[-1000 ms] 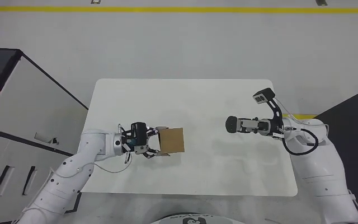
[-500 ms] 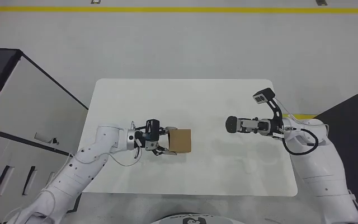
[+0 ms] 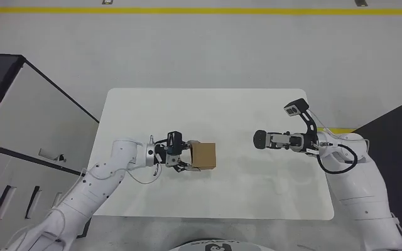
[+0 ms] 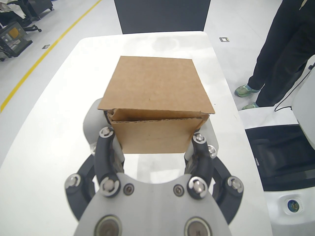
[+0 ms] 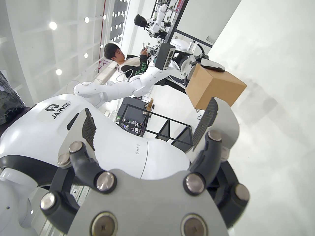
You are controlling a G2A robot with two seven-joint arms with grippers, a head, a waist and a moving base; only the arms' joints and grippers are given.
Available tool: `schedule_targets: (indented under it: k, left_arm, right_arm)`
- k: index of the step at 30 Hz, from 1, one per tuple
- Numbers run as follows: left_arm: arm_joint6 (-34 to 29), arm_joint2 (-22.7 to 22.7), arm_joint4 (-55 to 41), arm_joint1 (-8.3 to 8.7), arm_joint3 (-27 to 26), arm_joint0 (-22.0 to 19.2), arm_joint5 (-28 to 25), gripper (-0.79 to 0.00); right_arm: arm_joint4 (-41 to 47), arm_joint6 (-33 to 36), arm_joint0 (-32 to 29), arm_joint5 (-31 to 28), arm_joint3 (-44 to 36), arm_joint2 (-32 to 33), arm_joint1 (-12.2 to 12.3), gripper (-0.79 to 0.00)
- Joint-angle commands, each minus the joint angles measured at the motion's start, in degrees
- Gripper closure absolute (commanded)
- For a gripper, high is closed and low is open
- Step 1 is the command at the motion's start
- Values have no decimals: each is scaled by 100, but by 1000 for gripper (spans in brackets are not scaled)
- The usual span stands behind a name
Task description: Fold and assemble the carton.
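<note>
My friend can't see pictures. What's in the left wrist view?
The left tool grips a brown carton by its near end, from both sides, with the white table beneath. A flap is folded down across that end, and a dark panel stands beyond the table.

We see pale grey floor, a yellow line along its far side, a dark partition right of the table.
</note>
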Motion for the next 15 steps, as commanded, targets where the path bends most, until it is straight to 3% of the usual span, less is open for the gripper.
schedule_targets:
  k: [1, 15]
  left_arm:
    - [3, 178, -2, -73, 170, -182, -19, 0]
    - [660, 1327, 72, -715, 2082, -1337, -14, 0]
  right_arm:
    - [0, 0, 0, 0, 0, 0, 0, -785]
    - [0, 0, 0, 0, 0, 0, 0, -785]
